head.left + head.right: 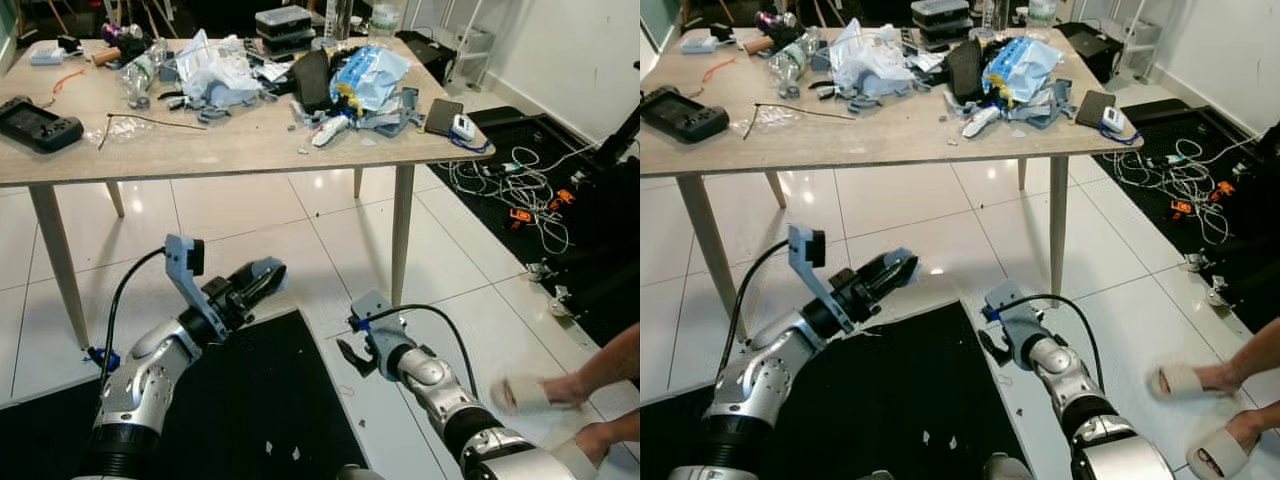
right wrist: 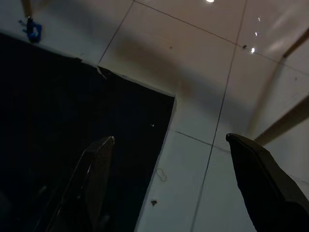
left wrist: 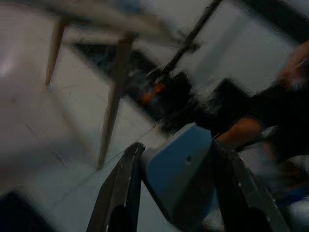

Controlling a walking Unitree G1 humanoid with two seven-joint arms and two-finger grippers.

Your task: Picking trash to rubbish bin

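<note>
A pale blue scrap (image 3: 179,176) sits clamped between the left gripper's (image 1: 262,281) fingers, held above the white tiles just past the black mat's (image 1: 270,400) edge. The right gripper (image 2: 183,183) hovers low over that edge, fingers spread wide and empty. Beyond stands a cluttered table (image 1: 240,145). A person's sandalled feet (image 1: 1200,420) rest at right.

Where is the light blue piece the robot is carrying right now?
The light blue piece sits clamped in the left gripper, held above the white floor tiles just in front of the cluttered wooden table.
</note>
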